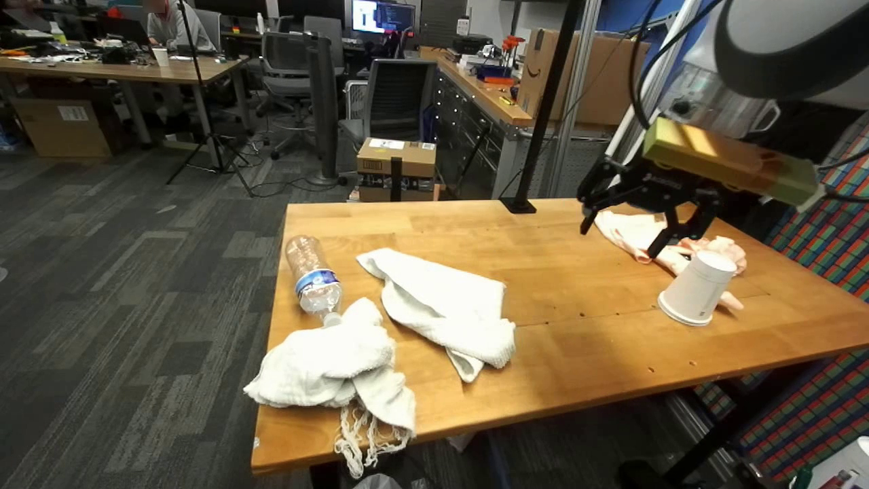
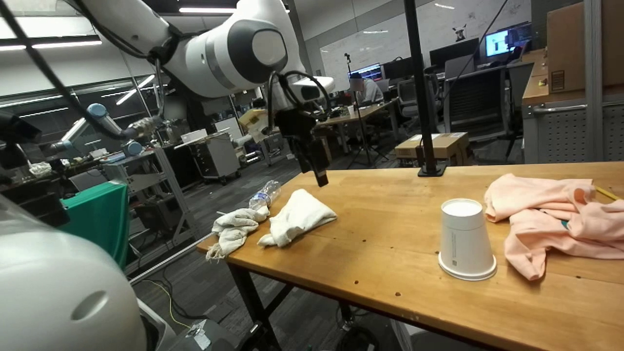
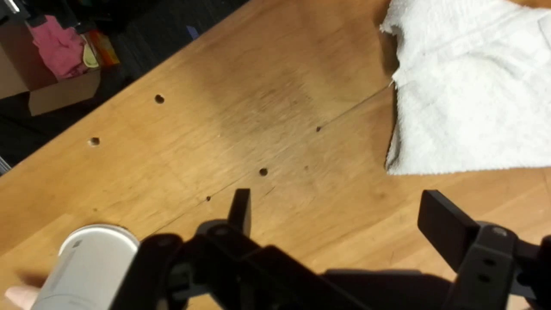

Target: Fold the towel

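Note:
A white towel (image 1: pixel 445 299) lies on the wooden table, partly folded over, with a bunched end toward the table's front edge. It also shows in an exterior view (image 2: pixel 301 215) and at the upper right of the wrist view (image 3: pixel 469 99), where its right part is cut off. A second white cloth (image 1: pixel 326 367) with fringe lies crumpled at the table corner, fringe hanging over the edge; it also shows in an exterior view (image 2: pixel 236 228). My gripper (image 1: pixel 619 239) is open and empty above the table, apart from the towel. Its fingers stand wide apart in the wrist view (image 3: pixel 335 196).
A clear plastic bottle (image 1: pixel 313 275) lies beside the fringed cloth. An upside-down white paper cup (image 2: pixel 467 241) stands near a crumpled peach cloth (image 2: pixel 551 214). A black post (image 2: pixel 424 97) rises from the table's far edge. The wooden table (image 1: pixel 570 367) has small holes.

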